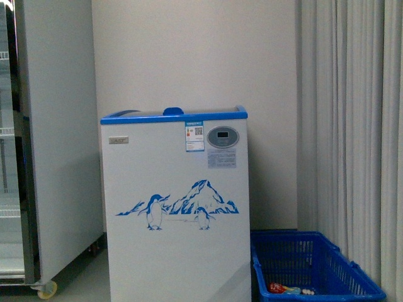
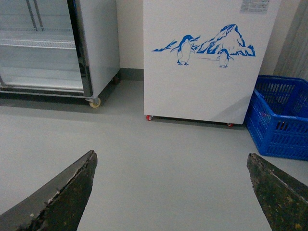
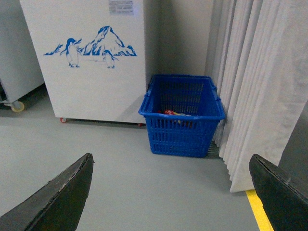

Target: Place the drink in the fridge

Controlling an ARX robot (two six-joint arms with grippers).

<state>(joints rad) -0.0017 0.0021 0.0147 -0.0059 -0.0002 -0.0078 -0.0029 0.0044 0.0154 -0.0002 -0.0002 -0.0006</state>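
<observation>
1. The tall display cabinet at far left plays no part.
2. Left hand: fingers spread wide, empty, low over bare floor, facing the fridge.
3. The fridge stands centre against the wall; its lid looks shut.
4. Right hand: equally wide, empty, facing the blue basket.
5. That basket sits on the floor just right of the fridge; red-and-yellow items lie inside, too small to name, possibly the drink.
6. Judged the opening step: nothing picked. Next calls for reaching into the basket, then sliding the lid open.
</observation>
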